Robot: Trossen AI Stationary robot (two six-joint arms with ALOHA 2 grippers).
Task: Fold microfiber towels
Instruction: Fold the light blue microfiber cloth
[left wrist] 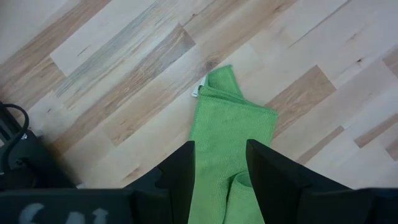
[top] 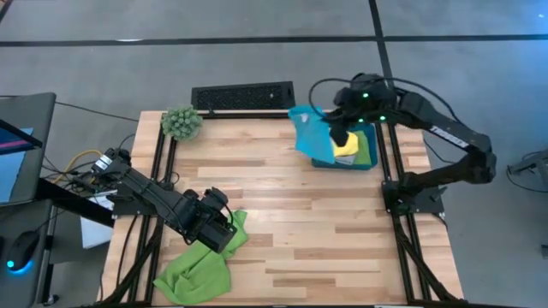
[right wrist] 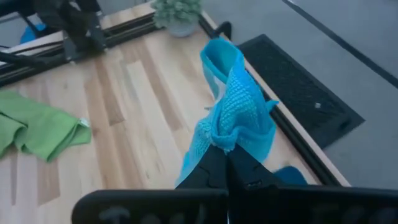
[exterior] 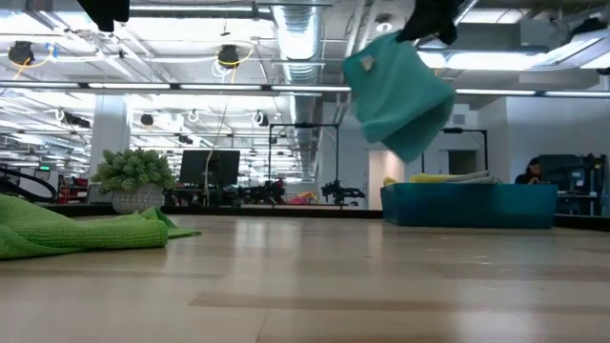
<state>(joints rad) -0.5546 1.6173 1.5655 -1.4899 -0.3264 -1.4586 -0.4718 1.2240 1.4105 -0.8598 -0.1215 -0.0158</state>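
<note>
Overhead, the right gripper (top: 340,137), clamped shut on a soft teal microfiber towel (top: 308,128), lifts it above the blue bin (top: 364,162) at the far right; letting it go likely comes next. Low down, that towel hangs clear. Wrist-side, the left gripper (left wrist: 221,163) hovers spread over the crumpled lime-green microfiber towel (left wrist: 227,137), near left.

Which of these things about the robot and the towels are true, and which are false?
1. The right tool is shut on the light blue microfiber towel, held off the table. True.
2. The crumpled lime green microfiber towel sits in the bin. False: it lies on the wooden table under the left tool.
3. The left tool is open. True.
4. The fuzzy round green plant ball is in the teal bin. False: it sits at a far table corner.
</note>
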